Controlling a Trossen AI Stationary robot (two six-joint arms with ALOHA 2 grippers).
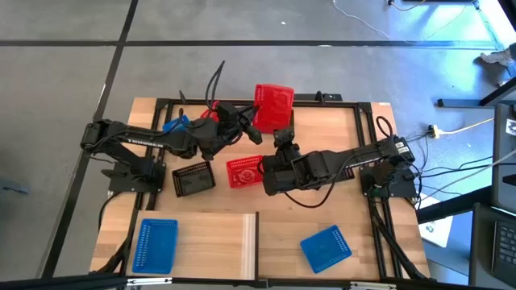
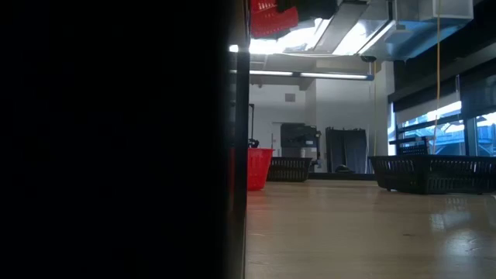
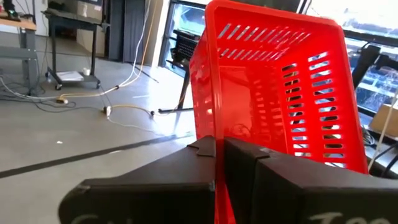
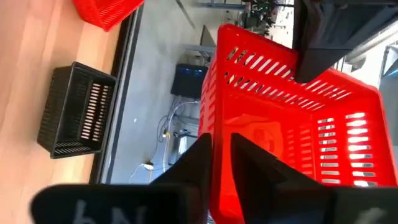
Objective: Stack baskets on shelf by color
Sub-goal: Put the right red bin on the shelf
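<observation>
High view shows the shelf (image 1: 214,242), a smooth pale wood panel lying on the plank-patterned tabletop (image 1: 355,137) at its near edge. A blue basket (image 1: 155,244) sits on the shelf's left part with its dotted flat base up. A second blue basket (image 1: 326,247) lies off the shelf to its right, turned at an angle.

Well beyond the shelf, over the table's far middle, a red basket (image 1: 274,105) of slotted plastic is held up in the air. The left gripper (image 3: 219,149) is clamped on one thin side wall at the rim, its two dark fingers pressed together with only the wall between them. The right gripper (image 4: 221,146) straddles another wall of the same basket. Its fingers stand a little apart, with more room around the wall than the left ones leave.

Between this raised basket and the shelf, two baskets stand on the table. Another red basket (image 1: 244,171) is open side up, and a black mesh basket (image 1: 193,179) stands just to its left.
</observation>
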